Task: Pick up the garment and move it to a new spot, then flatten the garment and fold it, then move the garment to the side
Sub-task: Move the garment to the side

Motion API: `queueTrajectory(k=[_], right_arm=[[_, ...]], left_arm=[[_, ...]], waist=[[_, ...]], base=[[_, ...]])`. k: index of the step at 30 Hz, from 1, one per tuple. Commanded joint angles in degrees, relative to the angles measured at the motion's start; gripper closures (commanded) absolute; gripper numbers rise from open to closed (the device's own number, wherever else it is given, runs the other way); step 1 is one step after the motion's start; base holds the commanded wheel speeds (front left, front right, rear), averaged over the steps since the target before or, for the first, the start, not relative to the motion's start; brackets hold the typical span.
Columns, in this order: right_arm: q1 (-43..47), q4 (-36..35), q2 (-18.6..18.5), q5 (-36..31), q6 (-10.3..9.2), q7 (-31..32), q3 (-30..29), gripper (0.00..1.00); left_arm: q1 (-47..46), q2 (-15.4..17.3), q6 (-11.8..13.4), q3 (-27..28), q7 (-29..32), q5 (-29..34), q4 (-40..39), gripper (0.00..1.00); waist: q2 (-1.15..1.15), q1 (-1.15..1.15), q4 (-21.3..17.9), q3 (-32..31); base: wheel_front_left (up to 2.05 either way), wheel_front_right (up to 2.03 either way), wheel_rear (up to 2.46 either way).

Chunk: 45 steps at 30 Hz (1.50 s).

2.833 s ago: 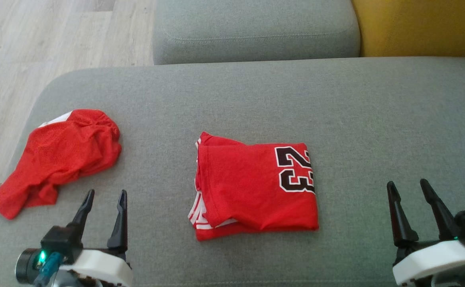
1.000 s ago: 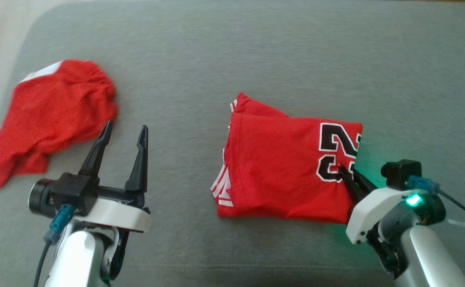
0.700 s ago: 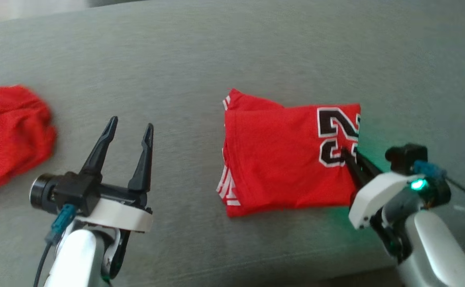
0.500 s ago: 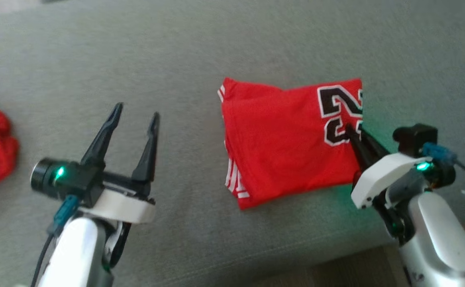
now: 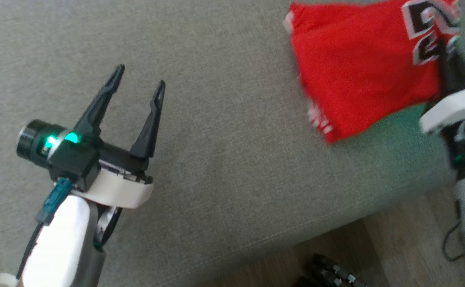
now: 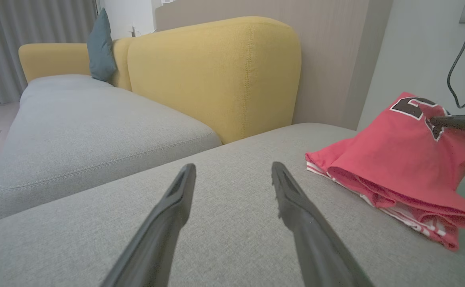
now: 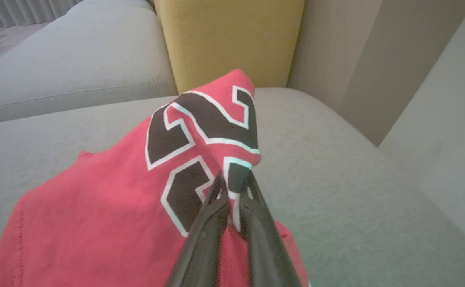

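The garment (image 5: 356, 71) is a folded red jersey with a black and white number, lying at the upper right of the grey seat cushion (image 5: 224, 159). My right gripper (image 5: 444, 54) is shut on its right edge beside the number. In the right wrist view the two fingers pinch that fold (image 7: 234, 177) and hold it raised, while the rest of the garment (image 7: 97, 215) trails on the cushion. My left gripper (image 5: 140, 77) hovers open over bare cushion, well left of the garment (image 6: 395, 159), with nothing between its fingers (image 6: 233, 166).
The cushion's front edge (image 5: 336, 223) runs diagonally at the lower right, with wood floor (image 5: 399, 247) and a dark wheeled part (image 5: 328, 273) below it. A yellow backrest (image 6: 216, 71), a second grey seat (image 6: 89, 123) and a wall with a hanging cable (image 6: 457, 75) stand behind.
The head camera has swung, so the whole picture has shifted. My right gripper has closed on the garment and has drawn it rightward along the cushion, its gripped edge raised. The left gripper stays open.
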Motion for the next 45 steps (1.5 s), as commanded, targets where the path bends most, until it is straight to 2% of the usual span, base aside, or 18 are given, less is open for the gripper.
queueTrajectory(k=[1, 8, 15, 24, 25, 26, 27, 28, 37, 45], right_arm=[[-1.25, -1.76, -1.26, -0.42, 0.22, -0.41, 0.25, 1.00], [-4.51, -2.79, -2.95, -2.10, 0.22, 0.63, -4.33, 1.00], [-6.22, -4.03, -4.30, -5.50, 0.22, -0.12, -10.18, 1.00], [-9.46, 0.76, -5.17, -9.20, 0.22, -3.51, -14.08, 1.00], [-9.54, 1.45, -4.93, -10.07, 0.22, -3.76, -14.81, 0.87], [-9.54, 2.11, -4.50, -10.71, 0.22, -3.99, -15.33, 0.64], [-9.42, 2.76, -4.09, -11.41, 0.22, -4.11, -15.98, 0.37], [-9.12, 3.33, -3.72, -12.51, 0.22, -4.14, -16.75, 0.00], [-4.06, 4.11, 0.29, -16.01, 0.22, -7.46, -21.22, 0.00], [7.59, -6.88, 6.15, -14.46, 0.22, -12.94, -15.52, 0.00]], left_arm=[[-1.88, 1.14, -0.20, 1.51, 0.30, 0.59, -2.45, 0.00], [-4.20, 1.93, -0.39, 0.75, 0.90, 1.14, -3.91, 0.00], [-7.52, 2.51, -0.78, -0.59, 0.62, 1.53, -4.40, 0.00], [-9.37, 2.14, -0.68, -1.24, -0.37, 1.05, -3.07, 0.00], [-9.51, 2.06, -0.69, -1.39, -0.46, 1.00, -2.86, 0.00], [-9.60, 1.97, -0.68, -1.49, -0.57, 0.92, -2.62, 0.00], [-9.65, 1.88, -0.66, -1.57, -0.66, 0.83, -2.38, 0.00], [-9.68, 1.77, -0.65, -1.67, -0.75, 0.73, -2.14, 0.00], [-8.73, 1.05, 0.04, -1.75, -1.27, -0.08, -0.23, 0.00], [-4.40, 0.16, 2.23, 0.07, -1.37, -1.52, 1.14, 0.00]], waist=[[0.00, -0.01, -0.79, 1.09], [0.00, -0.01, -0.95, 4.06], [0.00, -0.01, 0.63, 7.70], [0.00, -0.01, 2.58, 10.34], [0.00, -0.01, 2.83, 10.47], [0.00, -0.01, 3.03, 10.50], [0.00, -0.01, 3.21, 10.49], [0.00, -0.01, 3.42, 10.44], [0.00, -0.01, 5.16, 7.56], [0.00, -0.01, 7.74, 0.93]], base=[[0.00, 0.00, 0.00], [0.00, 0.00, 0.00], [0.00, 0.00, 0.00], [0.00, 0.00, 0.00], [0.00, 0.00, 0.00], [0.00, 0.00, 0.00], [0.00, 0.00, 0.00], [0.00, 0.00, 0.00], [0.00, 0.00, 0.00], [0.00, 0.00, 0.00]])
